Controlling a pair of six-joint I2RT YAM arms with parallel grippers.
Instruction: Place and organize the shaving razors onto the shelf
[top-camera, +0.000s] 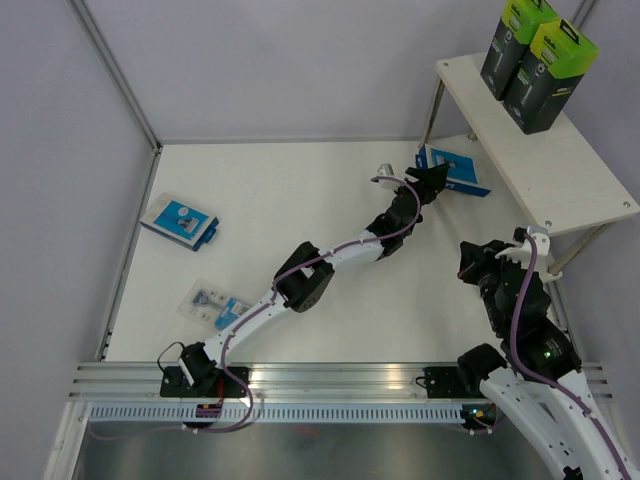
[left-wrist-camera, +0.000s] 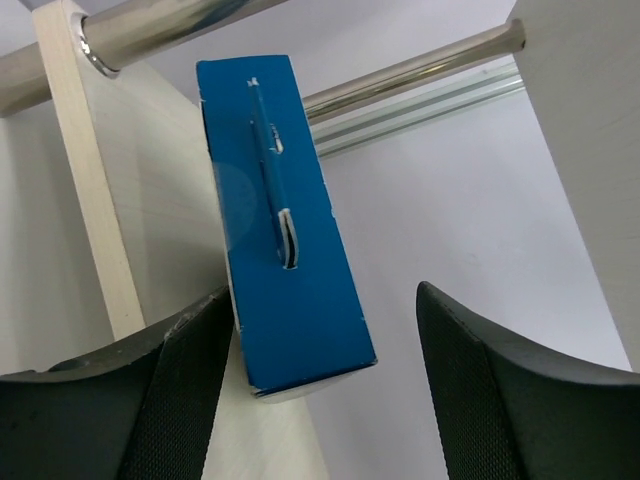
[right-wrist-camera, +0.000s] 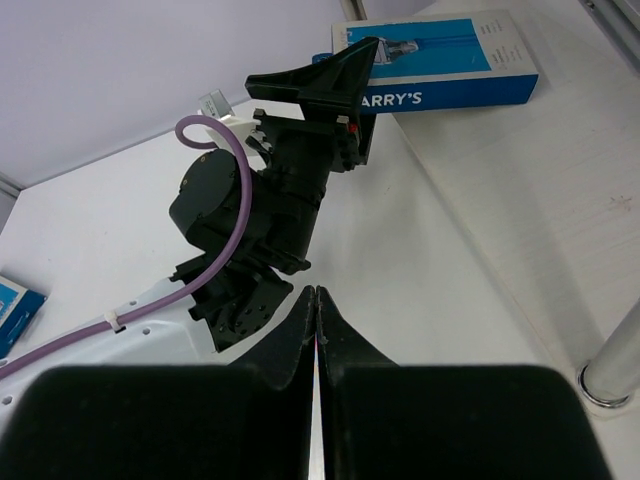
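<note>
The flat blue-and-white box (top-camera: 458, 174) lies on the shelf's (top-camera: 565, 175) lower board (right-wrist-camera: 520, 200), poking out from under the upper board on the side that faces the open table. My left gripper (left-wrist-camera: 325, 300) is right at its near end, jaws apart. The box end sits between my fingers (left-wrist-camera: 170, 380) and close against one of them, but I am not clamped on it. I judge this box to be at the placing step: it is on the board and being let go or nudged square.

Next I would draw straight back from the shelf without dragging the box, then fetch the second flat box (top-camera: 180, 220) and the blister pack (top-camera: 212, 305), both on the table well away from the shelf. Two black boxes (top-camera: 535, 65) already stand on the upper board.

My left arm is stretched long and low toward the shelf. My right gripper (right-wrist-camera: 316, 295) is pressed together, empty, parked near the shelf's front leg.
</note>
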